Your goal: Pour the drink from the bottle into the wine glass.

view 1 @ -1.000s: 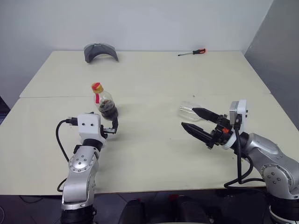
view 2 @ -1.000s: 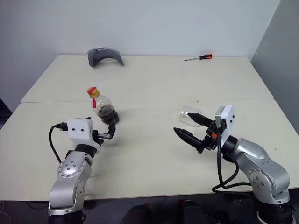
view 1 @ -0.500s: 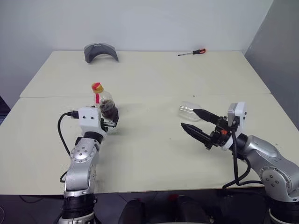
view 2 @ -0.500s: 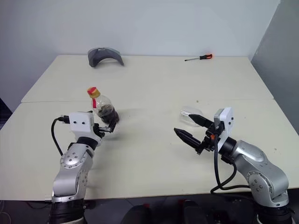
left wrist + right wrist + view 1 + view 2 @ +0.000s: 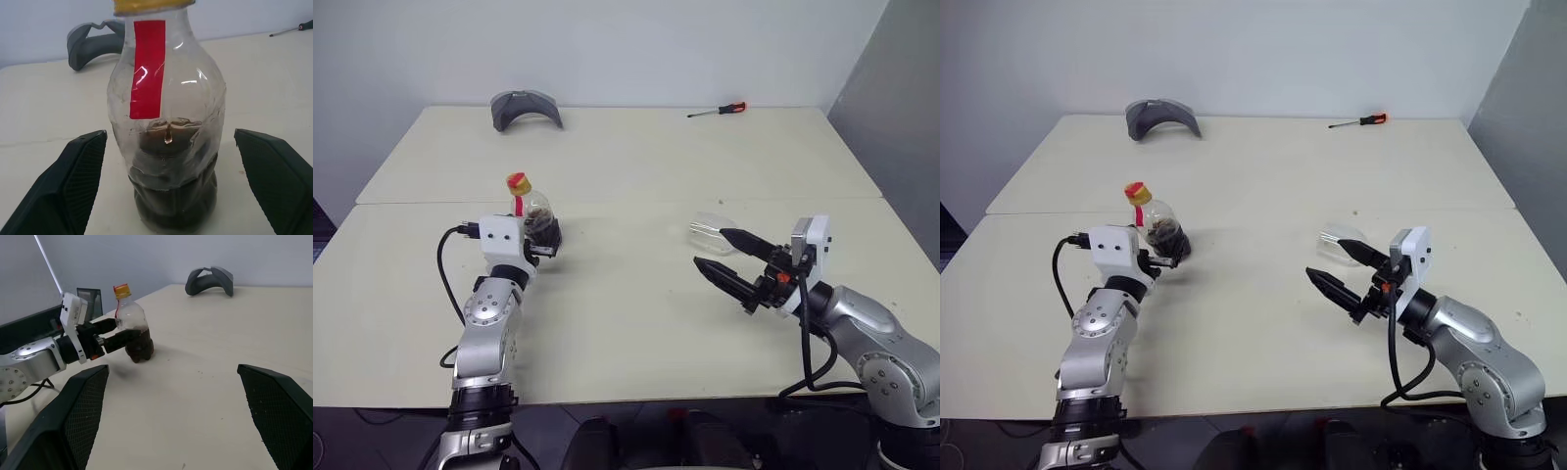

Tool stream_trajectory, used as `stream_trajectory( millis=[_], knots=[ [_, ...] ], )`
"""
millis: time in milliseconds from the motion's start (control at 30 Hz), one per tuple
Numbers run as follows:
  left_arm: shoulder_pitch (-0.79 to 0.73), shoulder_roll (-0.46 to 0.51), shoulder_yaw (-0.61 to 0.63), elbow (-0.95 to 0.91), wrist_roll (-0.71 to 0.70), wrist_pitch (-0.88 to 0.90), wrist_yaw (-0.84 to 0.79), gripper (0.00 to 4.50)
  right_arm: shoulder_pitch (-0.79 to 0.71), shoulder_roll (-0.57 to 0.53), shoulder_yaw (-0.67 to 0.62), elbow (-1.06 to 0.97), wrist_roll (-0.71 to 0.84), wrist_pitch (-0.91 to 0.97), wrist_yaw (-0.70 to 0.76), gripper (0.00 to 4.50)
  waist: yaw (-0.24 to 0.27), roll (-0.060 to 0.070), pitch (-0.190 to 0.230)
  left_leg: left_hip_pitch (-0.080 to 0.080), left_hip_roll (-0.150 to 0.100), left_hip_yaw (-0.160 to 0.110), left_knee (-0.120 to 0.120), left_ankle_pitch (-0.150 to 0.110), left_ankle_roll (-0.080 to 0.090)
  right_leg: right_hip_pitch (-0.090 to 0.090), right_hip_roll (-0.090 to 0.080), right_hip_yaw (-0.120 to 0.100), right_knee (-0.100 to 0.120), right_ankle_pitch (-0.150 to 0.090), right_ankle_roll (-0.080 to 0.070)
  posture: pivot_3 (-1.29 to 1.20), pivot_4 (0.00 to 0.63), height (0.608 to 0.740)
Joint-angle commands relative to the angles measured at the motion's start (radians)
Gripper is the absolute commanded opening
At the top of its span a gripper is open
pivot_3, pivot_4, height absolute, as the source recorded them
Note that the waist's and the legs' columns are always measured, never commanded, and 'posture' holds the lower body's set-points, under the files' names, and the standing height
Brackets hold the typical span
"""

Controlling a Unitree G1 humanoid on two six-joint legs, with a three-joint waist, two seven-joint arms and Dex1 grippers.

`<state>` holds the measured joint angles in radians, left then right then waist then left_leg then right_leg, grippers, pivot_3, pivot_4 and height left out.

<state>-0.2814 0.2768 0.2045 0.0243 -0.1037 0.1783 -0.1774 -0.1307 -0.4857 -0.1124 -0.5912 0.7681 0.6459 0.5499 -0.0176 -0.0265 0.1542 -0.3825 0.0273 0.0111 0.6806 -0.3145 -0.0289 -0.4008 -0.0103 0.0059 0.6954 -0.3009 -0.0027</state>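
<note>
The bottle [image 5: 534, 217] is positioned upright on the cream table [image 5: 626, 166], on the robot's left side and toward the near half of the surface. Its yellow-red cap [image 5: 518, 181] is fitted, a red strip label [image 5: 147, 68] is seen on the neck, and the drink [image 5: 172, 188], a dark brown liquid, is confined to the lower part of the body. The left gripper [image 5: 168, 183] is spread wide, with one black finger on each side of the bottle's lower body; a clear gap is seen between each finger and the plastic, so the bottle is flanked but not clamped. The right gripper [image 5: 729, 257] is likewise spread wide and nothing is held in it; it is raised above the table on the robot's right side, well apart from the bottle. The wine glass [image 5: 705, 229] is seen just beyond the right gripper's upper finger, which partly covers it; it is lying on its side. A grey curved object [image 5: 523, 107] is located at the far left edge of the table, and a screwdriver [image 5: 716, 110] with a red handle is located at the far edge toward the right.
</note>
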Motion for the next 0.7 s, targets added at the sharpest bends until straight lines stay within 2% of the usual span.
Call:
stream_trajectory(
  millis=[33,467,700],
  knots=[
    [-0.045,0.019,0.009,0.051,0.003,-0.064,-0.004,4.48,-0.015,0.004,0.002,-0.052,0.022,-0.001,-0.018,4.50,0.000,0.000,0.000,0.000,0.000,0.000,0.000,0.000,0.000,0.000,0.000,0.000,0.000,0.000,0.000,0.00,0.150,0.740],
    [-0.178,0.037,-0.018,0.292,0.009,-0.187,-0.060,4.48,-0.041,0.001,0.009,-0.088,0.048,0.038,-0.078,4.50,0.001,0.000,0.000,0.000,0.000,0.000,0.000,0.000,0.000,0.000,0.000,-0.001,0.000,0.000,0.000,0.00,0.150,0.740],
    [-0.222,0.032,-0.041,0.356,0.022,-0.244,-0.068,4.48,-0.048,-0.001,0.015,-0.090,0.049,0.041,-0.088,4.50,0.002,0.000,0.000,0.000,0.000,0.000,0.000,0.000,0.000,0.000,0.000,-0.001,0.000,0.000,0.000,0.00,0.150,0.740]
  ],
)
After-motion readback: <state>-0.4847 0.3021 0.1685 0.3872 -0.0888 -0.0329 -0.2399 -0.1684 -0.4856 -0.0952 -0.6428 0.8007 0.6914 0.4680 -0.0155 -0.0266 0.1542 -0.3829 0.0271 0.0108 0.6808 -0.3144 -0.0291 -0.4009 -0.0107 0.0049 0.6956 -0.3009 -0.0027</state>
